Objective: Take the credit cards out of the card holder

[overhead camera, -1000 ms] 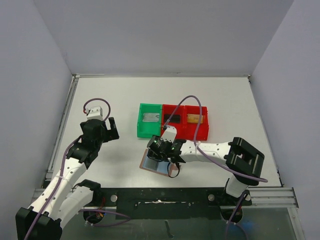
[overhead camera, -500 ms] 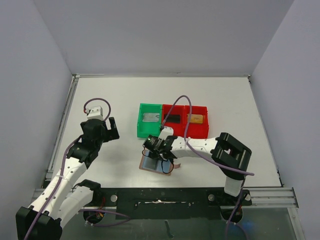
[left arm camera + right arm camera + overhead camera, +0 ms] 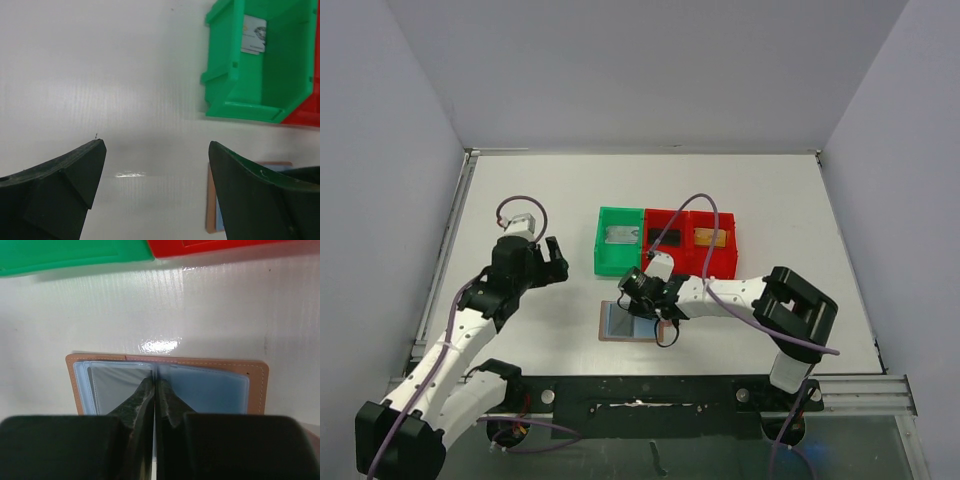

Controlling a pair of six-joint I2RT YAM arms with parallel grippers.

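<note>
Credit cards [image 3: 619,236] in green bin [image 3: 599,240], red bins [image 3: 732,250]; left end effector [image 3: 156,150] wide, right end effector [image 3: 155,382] closed

A white table [image 3: 770,190] stands enclosed by plain grey walls [image 3: 650,70], evenly lit.

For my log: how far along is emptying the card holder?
Done: silver card in the green bin, black card and gold card in the red bins. In hand: right gripper shut over the open card holder. Left: a grey card seemingly in one sleeve.
</note>
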